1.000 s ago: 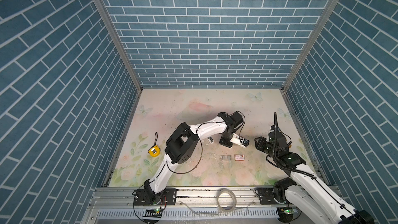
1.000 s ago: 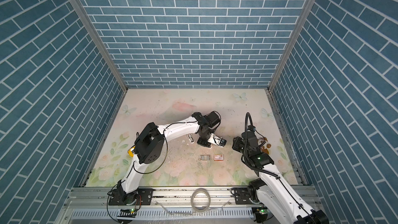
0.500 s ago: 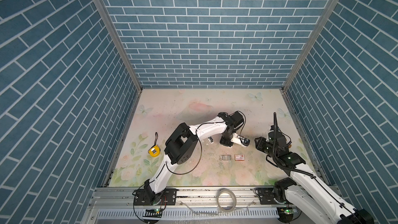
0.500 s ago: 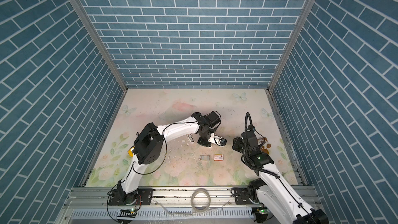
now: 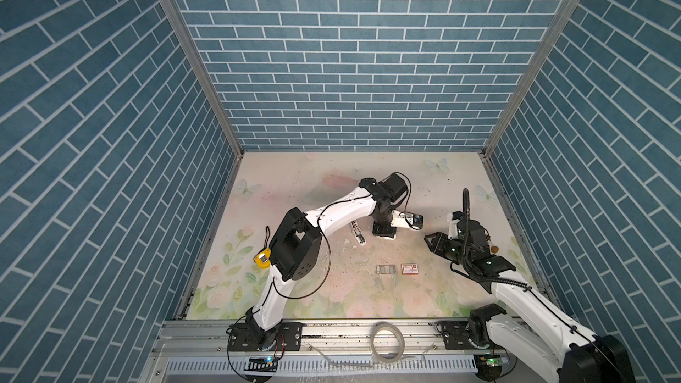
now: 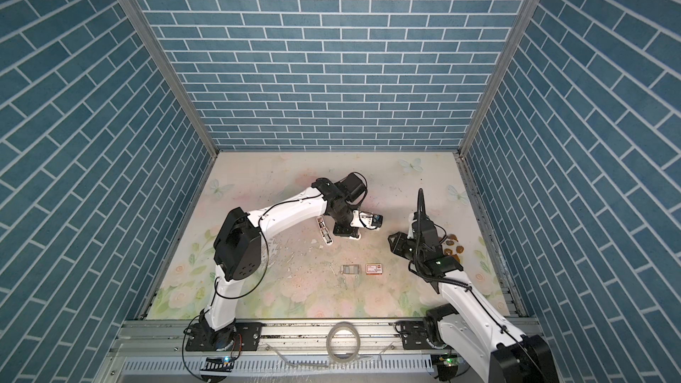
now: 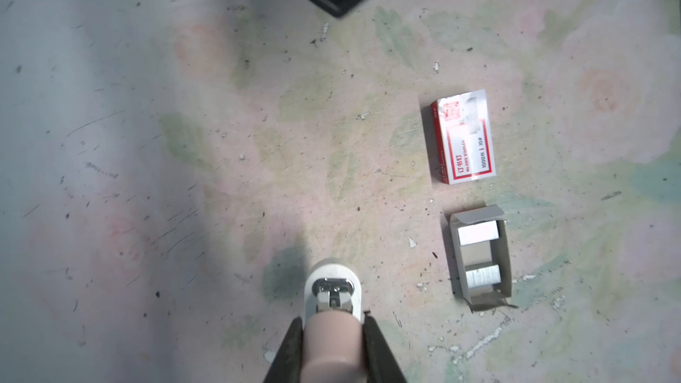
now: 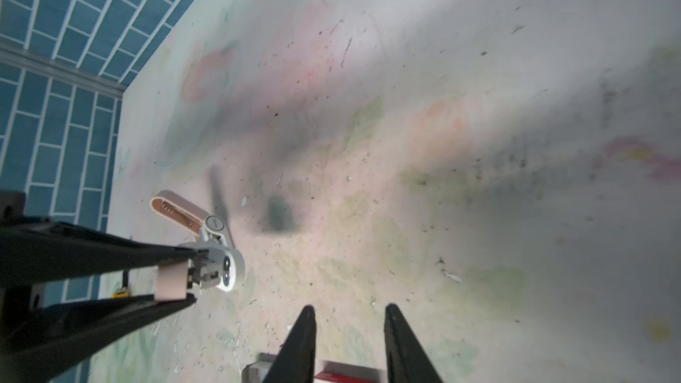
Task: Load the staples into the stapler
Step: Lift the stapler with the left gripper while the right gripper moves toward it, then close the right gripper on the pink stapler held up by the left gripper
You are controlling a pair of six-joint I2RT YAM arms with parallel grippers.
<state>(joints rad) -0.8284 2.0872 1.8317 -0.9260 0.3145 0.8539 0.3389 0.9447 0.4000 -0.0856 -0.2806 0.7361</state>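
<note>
The stapler (image 7: 331, 289) has a pink body and a white base, and it is folded open. My left gripper (image 7: 331, 322) is shut on its pink part. In the right wrist view the pink lid (image 8: 177, 211) lies back from the hinge, away from the left gripper (image 8: 184, 276). In both top views the stapler (image 5: 357, 233) (image 6: 325, 232) is mid-table. The staples (image 7: 482, 276) are a silvery block in an open grey tray (image 5: 386, 270) (image 6: 350, 269). My right gripper (image 8: 350, 309) (image 5: 431, 243) hovers open and empty, right of the tray.
A red-and-white staple box (image 7: 464, 138) (image 5: 410, 268) lies beside the tray. A yellow tape measure (image 5: 263, 257) sits at the left, behind the left arm. Brown discs (image 6: 451, 246) lie near the right wall. A tape roll (image 5: 387, 340) rests on the front rail.
</note>
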